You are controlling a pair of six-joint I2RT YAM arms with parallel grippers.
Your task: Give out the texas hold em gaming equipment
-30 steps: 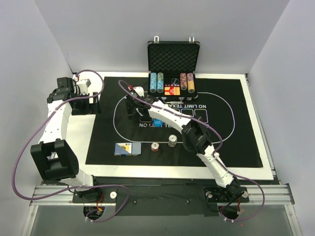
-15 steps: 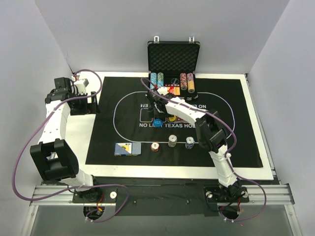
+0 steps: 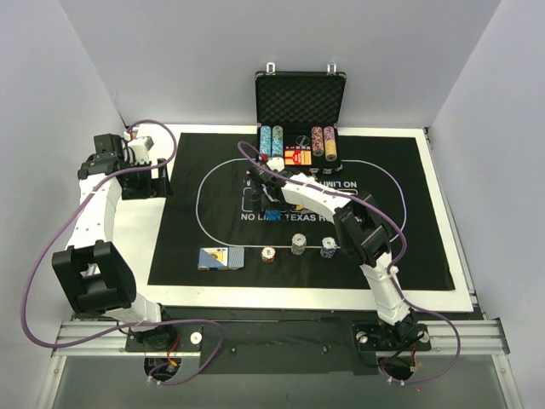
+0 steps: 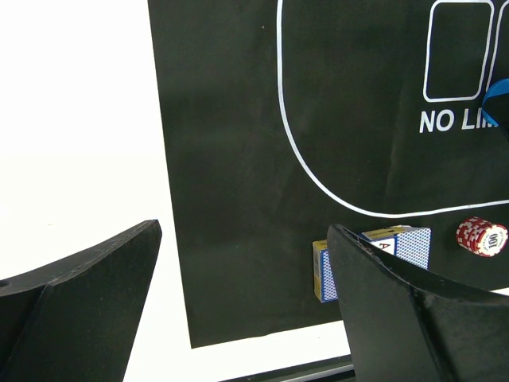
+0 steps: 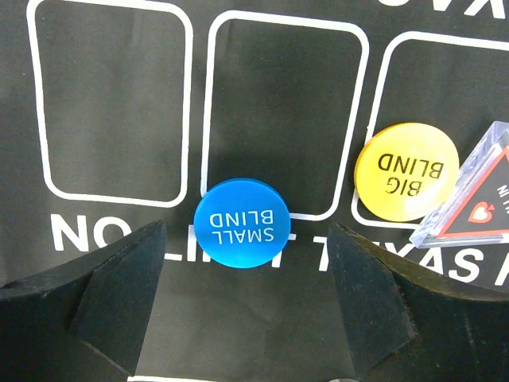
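Observation:
In the right wrist view a blue disc [image 5: 242, 222] printed "SMALL BLIND" lies flat on the black mat [image 5: 119, 119], just ahead of my right gripper [image 5: 242, 306]. The gripper is open and empty, with one finger on each side of the disc. A yellow "BIG BLIND" disc [image 5: 406, 172] lies to the right of the blue one. In the top view my right gripper [image 3: 262, 194] hovers over the mat's middle. A blue card box [image 3: 220, 257] and red [image 3: 269, 254], grey [image 3: 298, 244] and blue [image 3: 329, 248] chip stacks stand along the near side. My left gripper [image 4: 242, 318] is open and empty, high above the mat's left edge.
A clear wedge-shaped piece [image 5: 477, 199] lies beside the yellow disc. The open black case [image 3: 300, 94] stands at the back with rows of chips [image 3: 271, 142] in it. The white table [image 3: 136, 221] shows to the left of the mat [image 3: 409, 221].
My right arm swung right from the mat's left part, uncovering the blue chip stack. It then came nearer until it was over the blue disc. The left arm barely moved.

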